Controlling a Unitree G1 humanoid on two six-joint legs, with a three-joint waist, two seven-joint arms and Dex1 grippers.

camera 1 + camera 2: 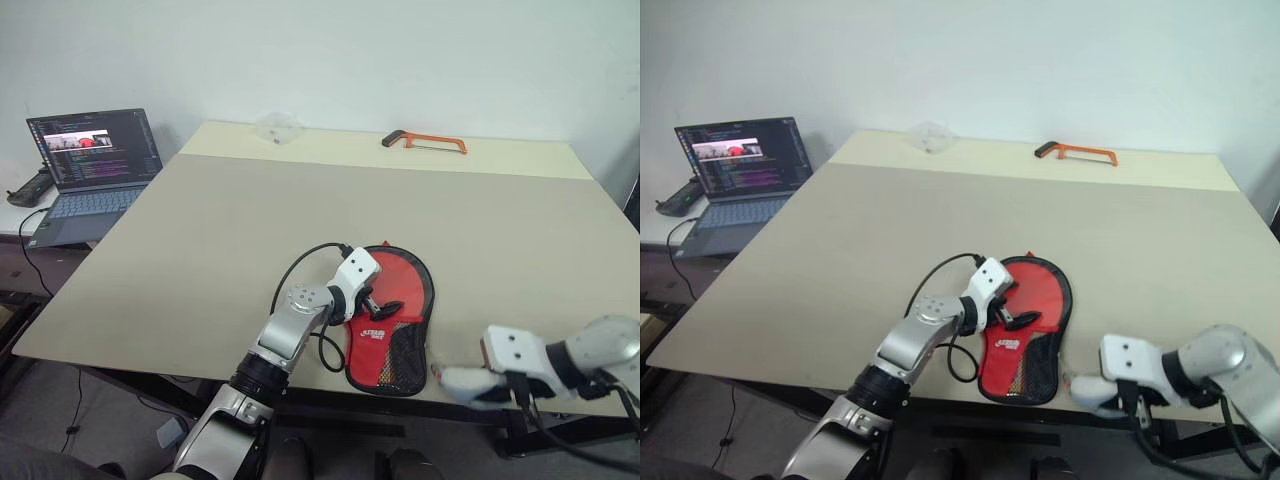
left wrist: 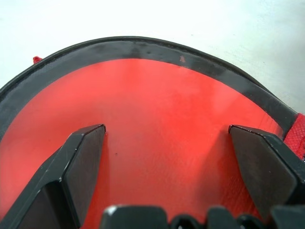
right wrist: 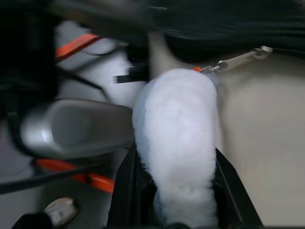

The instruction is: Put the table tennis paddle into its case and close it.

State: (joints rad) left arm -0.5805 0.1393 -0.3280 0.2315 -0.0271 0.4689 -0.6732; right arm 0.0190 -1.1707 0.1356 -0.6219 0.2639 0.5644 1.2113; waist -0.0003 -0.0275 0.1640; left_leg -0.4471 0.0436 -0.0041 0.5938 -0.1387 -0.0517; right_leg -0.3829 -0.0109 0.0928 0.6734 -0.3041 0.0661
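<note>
Two hands are working at the near edge of the counter (image 1: pixel 200 260). The left hand (image 1: pixel 385 305) is hovering over the case (image 1: pixel 392 330), its fingers (image 2: pixel 81 167) spread wide above the red round face framed by black edging. The case is lying flat near the counter's front edge, red side with white lettering and mesh pocket up, narrow end toward the robot. The right hand (image 1: pixel 462 385) is sitting just right of the case at the counter edge, pinching a small white fluffy pouch (image 3: pixel 178 143). A laptop (image 1: pixel 90 170) is standing off the far left; an orange hacksaw (image 1: pixel 425 143) is lying at the far edge.
</note>
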